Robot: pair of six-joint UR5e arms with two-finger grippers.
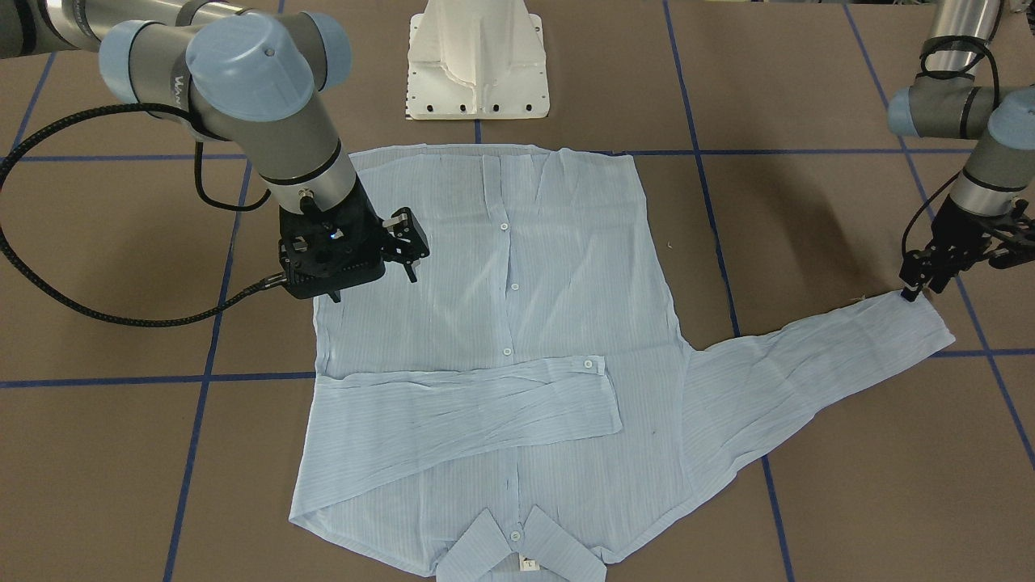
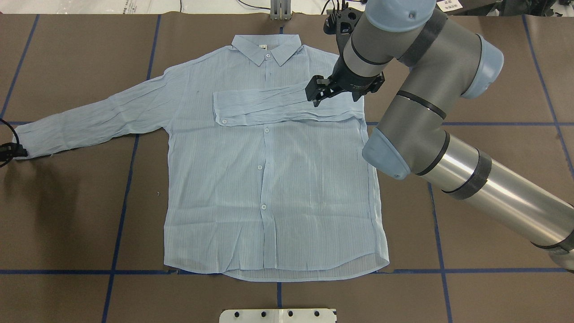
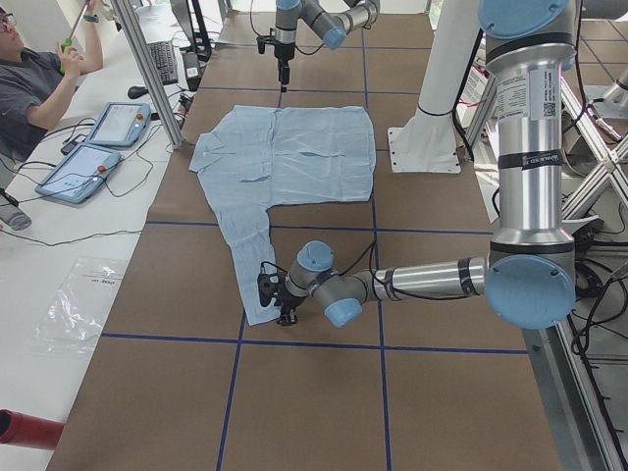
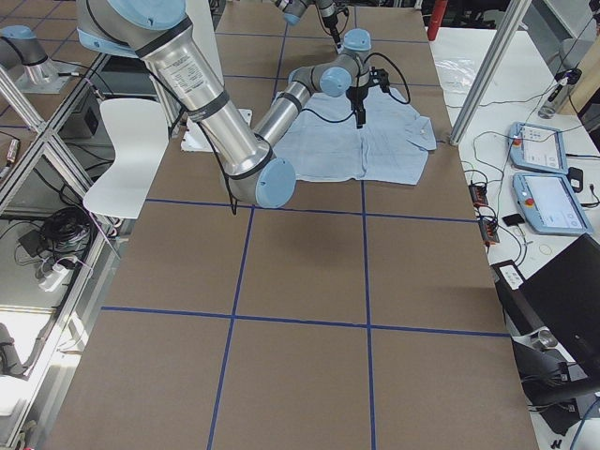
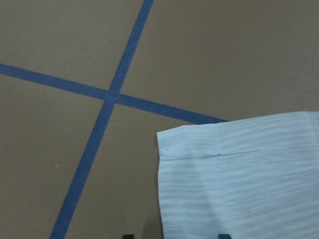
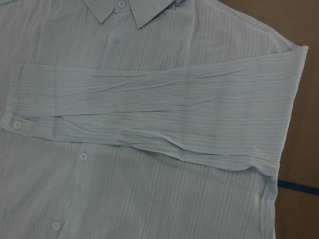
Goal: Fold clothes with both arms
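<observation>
The light blue striped shirt [image 2: 269,179] lies flat on the brown table, buttoned front up, with its collar [image 2: 268,47] at the far side. One sleeve [image 2: 287,105] is folded across the chest. The other sleeve [image 2: 94,119] stretches out to the left. My right gripper [image 2: 319,93] hovers open and empty over the folded sleeve, which fills the right wrist view [image 6: 159,119]. My left gripper [image 1: 918,293] sits low at the outstretched cuff [image 1: 914,323]. In the left wrist view its fingertips [image 5: 223,235] stand wide apart at the bottom edge, with the cuff corner [image 5: 199,149] between them.
The white pedestal base [image 1: 477,73] stands at the robot's edge of the table, by the shirt hem. Blue tape lines [image 2: 130,179] cross the brown surface. An operator [image 3: 29,83] and two tablets [image 3: 98,147] are beyond the far table edge.
</observation>
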